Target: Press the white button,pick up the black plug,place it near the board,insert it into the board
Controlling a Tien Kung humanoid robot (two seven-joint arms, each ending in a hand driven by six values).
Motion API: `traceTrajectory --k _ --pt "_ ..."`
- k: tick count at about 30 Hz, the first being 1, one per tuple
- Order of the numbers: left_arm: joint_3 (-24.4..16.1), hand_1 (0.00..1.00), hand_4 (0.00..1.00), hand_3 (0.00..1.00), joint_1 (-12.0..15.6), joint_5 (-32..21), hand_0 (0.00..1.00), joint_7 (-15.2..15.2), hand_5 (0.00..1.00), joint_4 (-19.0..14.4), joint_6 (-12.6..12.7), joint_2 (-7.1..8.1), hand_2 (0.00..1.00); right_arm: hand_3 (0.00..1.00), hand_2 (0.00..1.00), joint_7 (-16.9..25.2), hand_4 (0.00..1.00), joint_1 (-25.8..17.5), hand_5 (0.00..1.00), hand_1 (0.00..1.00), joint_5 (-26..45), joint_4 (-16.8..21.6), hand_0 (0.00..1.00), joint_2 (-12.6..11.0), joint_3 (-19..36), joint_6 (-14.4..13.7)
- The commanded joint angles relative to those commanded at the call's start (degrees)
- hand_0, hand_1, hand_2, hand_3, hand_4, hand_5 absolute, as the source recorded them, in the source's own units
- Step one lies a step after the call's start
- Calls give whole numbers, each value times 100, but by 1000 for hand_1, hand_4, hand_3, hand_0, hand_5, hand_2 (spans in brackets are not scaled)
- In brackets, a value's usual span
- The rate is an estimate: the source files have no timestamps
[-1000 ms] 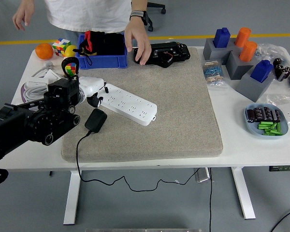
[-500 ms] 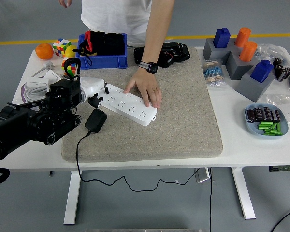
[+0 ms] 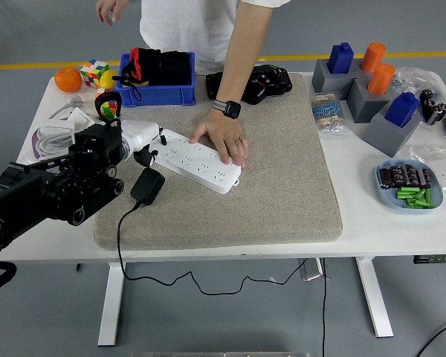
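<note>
Left hand (image 3: 137, 141), grip unclear, at power strip (image 3: 201, 160) end | person's hand (image 3: 223, 139) pressing strip | black plug (image 3: 147, 185) beside strip | risk: collision with person's hand

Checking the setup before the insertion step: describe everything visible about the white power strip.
The white power strip is a long, flat, plastic-looking bar with rows of sockets on top. It lies flat and diagonal on the grey mat, its far-left end by the robot's left hand. A person's hand rests palm-down on its right half. The black plug lies on the mat just in front, not inserted.
</note>
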Motion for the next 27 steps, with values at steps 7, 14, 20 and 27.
traceTrajectory --k 7,14,20,27 --pt "-697 47 448 728 155 448 4 -77 2 -542 122 266 202 633 654 4 757 -7 497 656 -11 3 823 -5 8 -3" --pt "-1614 76 442 732 623 747 59 -67 2 -1436 280 614 240 633 655 4 756 -15 496 656 -32 11 823 7 13 0" --pt "-2570 207 712 769 1434 217 156 -199 31 -2455 320 944 400 634 654 3 757 -25 496 656 -45 6 823 -7 28 -2" --pt "-3193 715 910 870 2347 -75 623 -438 438 -3499 567 1197 711 633 654 5 757 -18 497 656 -68 14 823 -5 65 -4"
